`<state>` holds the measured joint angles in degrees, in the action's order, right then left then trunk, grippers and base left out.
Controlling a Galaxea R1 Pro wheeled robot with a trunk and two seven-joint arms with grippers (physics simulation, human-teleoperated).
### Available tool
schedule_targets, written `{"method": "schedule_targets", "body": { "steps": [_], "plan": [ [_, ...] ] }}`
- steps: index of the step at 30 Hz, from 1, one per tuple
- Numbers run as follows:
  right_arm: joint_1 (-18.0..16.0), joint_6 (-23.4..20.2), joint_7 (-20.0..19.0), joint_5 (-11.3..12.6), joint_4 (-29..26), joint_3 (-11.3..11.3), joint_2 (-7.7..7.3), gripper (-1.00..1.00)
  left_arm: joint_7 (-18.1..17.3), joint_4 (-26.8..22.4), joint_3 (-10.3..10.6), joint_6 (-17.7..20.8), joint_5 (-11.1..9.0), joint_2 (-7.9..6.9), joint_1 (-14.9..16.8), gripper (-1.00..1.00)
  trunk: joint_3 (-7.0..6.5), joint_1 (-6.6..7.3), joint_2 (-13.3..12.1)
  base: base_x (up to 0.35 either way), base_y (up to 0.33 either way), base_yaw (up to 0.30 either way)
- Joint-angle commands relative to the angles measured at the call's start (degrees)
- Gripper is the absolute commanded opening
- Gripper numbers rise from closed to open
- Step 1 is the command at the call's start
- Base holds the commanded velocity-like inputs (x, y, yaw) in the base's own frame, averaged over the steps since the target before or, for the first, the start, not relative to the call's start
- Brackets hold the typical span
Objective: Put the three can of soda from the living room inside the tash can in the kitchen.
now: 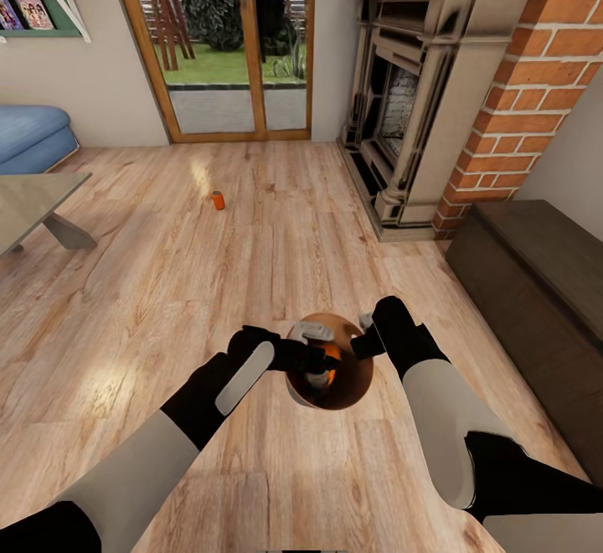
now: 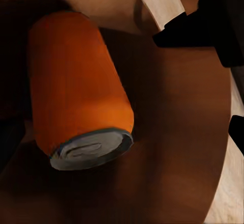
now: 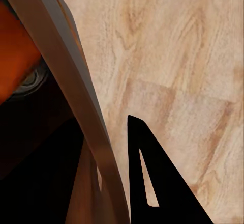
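In the head view I hold the trash can [image 1: 352, 387] just in front of me, above the wood floor, its brown inside facing up. My right gripper [image 1: 366, 338] is shut on its rim; the right wrist view has the pale floor [image 3: 66, 81] beside one black finger [image 3: 147, 178]. My left gripper [image 1: 316, 359] reaches into the bin and stands open. An orange can of soda [image 2: 76, 86] lies on its side inside the trash can [image 2: 178, 132], silver top toward the camera and free of the fingers. A second can of soda [image 1: 218, 199] stands on the floor farther ahead.
A glass coffee table [image 1: 33, 201] and blue sofa [image 1: 29, 134] are at the left. The brick fireplace [image 1: 419, 100] and a dark wooden chest [image 1: 536, 285] line the right side. Wood-framed glass doors [image 1: 234, 42] are straight ahead, with open plank floor between.
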<state>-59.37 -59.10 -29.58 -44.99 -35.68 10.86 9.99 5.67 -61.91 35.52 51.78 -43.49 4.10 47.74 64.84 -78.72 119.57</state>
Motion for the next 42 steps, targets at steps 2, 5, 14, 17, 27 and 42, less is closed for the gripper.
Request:
{"method": "schedule_targets", "body": {
  "steps": [2,5,14,17,27,42],
  "plan": [
    [0.0,-0.9,-0.5,4.1,-0.1,0.1,0.01,-1.0,0.2,1.3,0.0,0.1,1.0,-0.29,-0.1,1.0,-0.01,0.01,0.0,0.0,0.0,0.0],
    [0.0,-0.9,-0.5,4.1,-0.1,0.1,0.01,-1.0,0.0,-2.3,0.1,0.2,1.0,-0.54,-0.3,1.0,-0.01,0.01,0.0,0.0,0.0,0.0],
    [0.0,-0.9,-0.5,4.1,-0.1,0.1,0.01,-1.0,-0.7,-17.9,-0.6,3.9,0.4,-7.3,-1.9,1.0,-0.01,0.01,0.0,0.0,0.0,0.0],
    [0.0,-0.9,-0.5,4.1,-0.1,0.1,0.01,-1.0,-2.2,-19.8,-1.7,4.1,0.0,-11.74,-2.2,1.0,-0.01,0.01,0.0,0.0,0.0,0.0],
    [0.0,-0.9,-0.4,4.2,-0.1,0.2,0.01,-1.0,-9.0,-18.2,-20.6,3.4,0.5,-21.37,-7.6,1.0,-0.01,0.01,0.0,0.0,0.0,0.0],
    [0.1,0.1,0.1,-4.4,-1.8,1.6,-1.46,-1.0,-8.7,-3.1,-20.8,-0.6,1.5,-23.25,-7.9,1.0,0.0,0.0,0.0,0.0,0.0,0.0]
  ]
}}
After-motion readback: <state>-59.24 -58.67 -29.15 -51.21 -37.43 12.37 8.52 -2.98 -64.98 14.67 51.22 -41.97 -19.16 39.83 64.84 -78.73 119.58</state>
